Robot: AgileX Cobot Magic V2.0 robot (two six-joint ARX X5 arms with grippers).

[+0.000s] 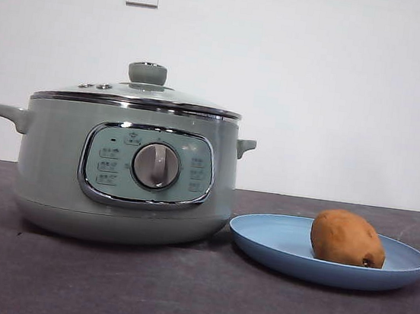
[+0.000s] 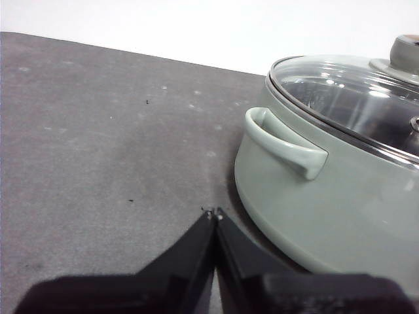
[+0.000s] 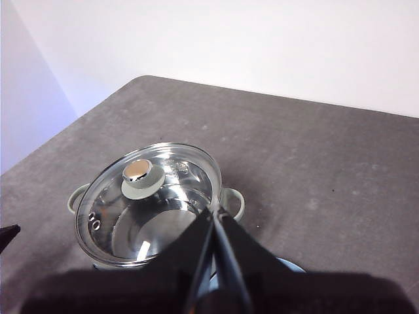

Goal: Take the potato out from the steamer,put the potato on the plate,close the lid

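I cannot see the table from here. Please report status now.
Left gripper shut, beside the steamer. Right gripper shut, above it. Potato on the plate; lid on the steamer. Nothing in the way.

Left gripper (image 2: pixel 213 212) and right gripper (image 3: pixel 215 212) both closed, holding nothing.

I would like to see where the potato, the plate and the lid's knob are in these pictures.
potato (image 1: pixel 346 237): front view, middle of its brown skin.
plate (image 1: pixel 265 234): front view, bare blue inner surface beside the steamer.
lid's knob (image 3: pixel 138 174): right wrist view, its orange-tan top.
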